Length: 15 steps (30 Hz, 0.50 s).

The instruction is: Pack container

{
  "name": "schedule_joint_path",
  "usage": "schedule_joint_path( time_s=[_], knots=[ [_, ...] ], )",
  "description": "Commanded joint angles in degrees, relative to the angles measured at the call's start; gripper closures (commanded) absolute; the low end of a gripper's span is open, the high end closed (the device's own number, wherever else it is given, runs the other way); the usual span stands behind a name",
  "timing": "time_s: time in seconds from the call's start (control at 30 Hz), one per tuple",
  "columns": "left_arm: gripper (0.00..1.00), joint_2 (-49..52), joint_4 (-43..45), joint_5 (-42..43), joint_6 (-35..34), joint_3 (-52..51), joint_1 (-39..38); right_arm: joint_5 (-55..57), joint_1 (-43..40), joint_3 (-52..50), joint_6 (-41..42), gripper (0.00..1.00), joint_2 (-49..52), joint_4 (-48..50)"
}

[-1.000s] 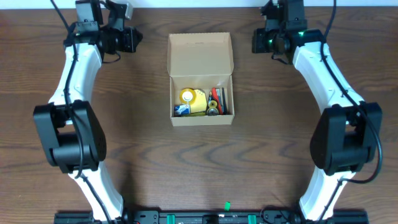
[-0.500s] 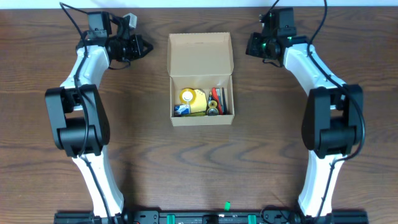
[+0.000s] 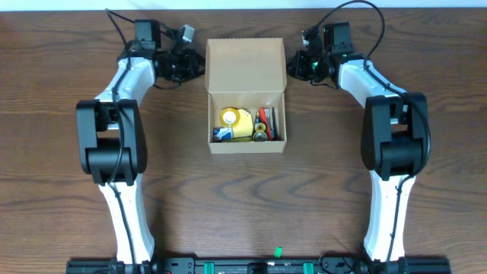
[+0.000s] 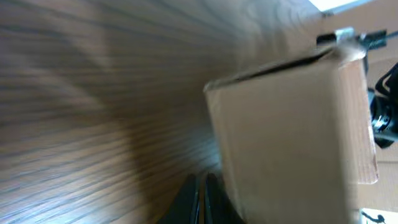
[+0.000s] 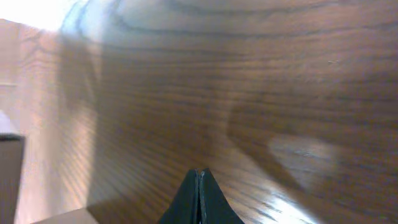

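Note:
The tan cardboard container (image 3: 247,144) sits mid-table with its flap lid (image 3: 245,65) lying open toward the back. Inside are yellow items, a blue-and-white item and red and dark stationery. My left gripper (image 3: 199,65) is shut and empty, at the lid's left edge; the left wrist view shows its fingertips (image 4: 203,186) pressed together beside the lid (image 4: 292,130). My right gripper (image 3: 291,67) is shut and empty, at the lid's right edge; the right wrist view shows its fingertips (image 5: 200,177) closed over bare wood.
The dark wooden table (image 3: 152,190) spreads around the box. Both white arms arch along the left and right sides toward the back edge.
Both grippers have moved inward from the back corners to the two side edges of the open lid. The box and its contents have not moved.

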Motion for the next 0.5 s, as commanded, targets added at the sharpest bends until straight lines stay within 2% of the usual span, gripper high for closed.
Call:
schedule_joint_path(
  time_s=[0.0, 0.17, 0.37, 0.47],
  knots=[
    [0.94, 1.11, 0.15, 1.38, -0.2, 0.87, -0.37, -6.14, -0.55, 0.09, 0.68, 0.99, 0.37, 1.66],
    [0.94, 1.11, 0.22, 3.96, -0.2, 0.87, 0.0, -13.18, -0.57, 0.09, 0.66, 0.99, 0.37, 6.12],
    [0.94, 1.01, 3.76, 12.55, -0.2, 0.94, 1.46, -23.82, -1.38, 0.09, 0.98, 0.99, 0.35, 15.17],
    [0.94, 0.55, 4.31, 14.23, -0.2, 1.42, 2.01, -26.86, -1.99, 0.09, 4.42, 0.99, 0.35, 18.97]
  ],
)
